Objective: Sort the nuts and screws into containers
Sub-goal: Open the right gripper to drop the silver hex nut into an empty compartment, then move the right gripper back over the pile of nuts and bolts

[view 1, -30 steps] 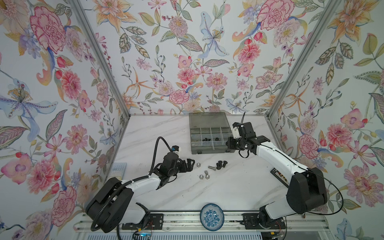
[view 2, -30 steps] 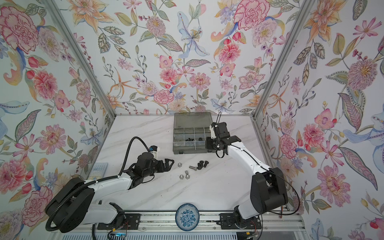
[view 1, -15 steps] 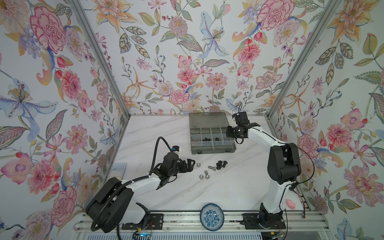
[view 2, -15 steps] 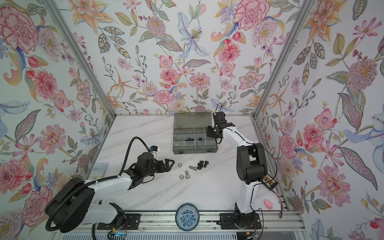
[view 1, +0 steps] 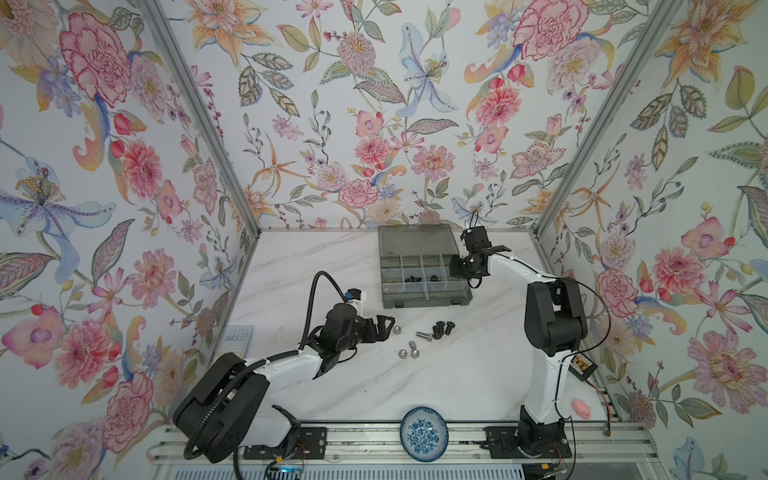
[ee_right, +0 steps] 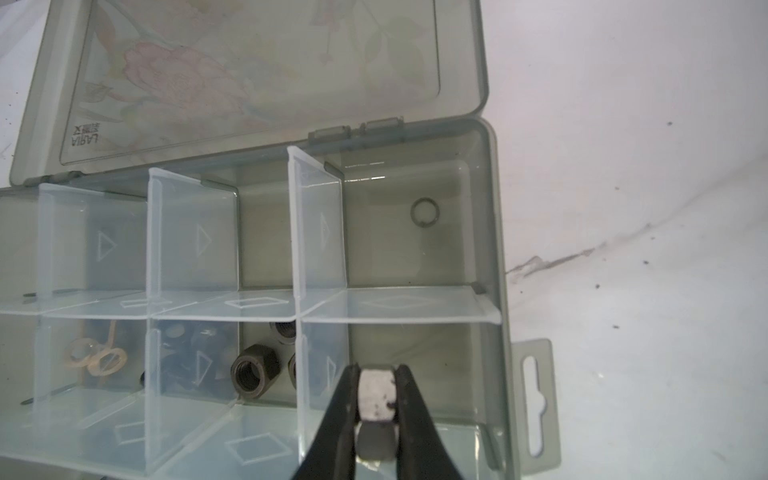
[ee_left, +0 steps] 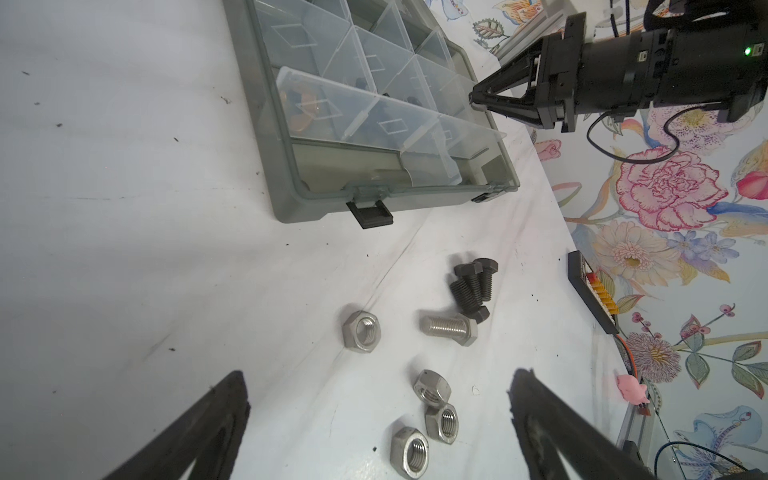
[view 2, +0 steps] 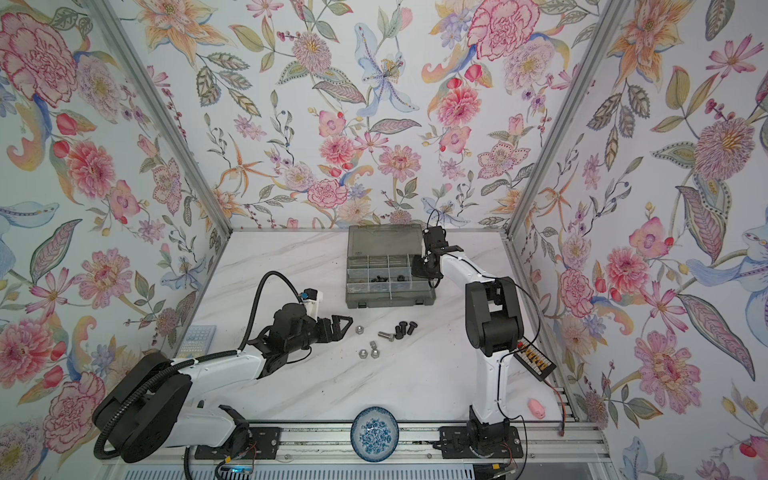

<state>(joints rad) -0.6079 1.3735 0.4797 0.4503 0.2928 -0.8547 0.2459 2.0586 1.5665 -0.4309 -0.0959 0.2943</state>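
My right gripper (ee_right: 376, 374) is shut on a silver hex nut (ee_right: 376, 395) above the right-hand end compartment in the middle row of the grey organiser box (ee_right: 498, 249); in both top views it (view 1: 454, 268) hangs at the box's right edge. Black nuts (ee_right: 254, 376) and brass winged nuts (ee_right: 97, 357) lie in other compartments. My left gripper (ee_left: 380, 374) stands open just above the table (view 1: 384, 324). In front of it lie several silver nuts (ee_left: 432, 386), one a little apart (ee_left: 361, 332), a silver screw (ee_left: 449, 328) and black screws (ee_left: 473, 286).
The box lid (view 1: 417, 239) lies open flat toward the back wall. A blue-and-white dish (view 1: 424, 433) sits at the front edge. A pink object (view 1: 582, 408) and a connector board (view 1: 582, 365) are at the right, a pale grid pad (view 1: 239, 337) at the left.
My right arm has drawn back, its elbow now raised upright, and its gripper has moved toward the back along the box's right side. The left arm has not moved.
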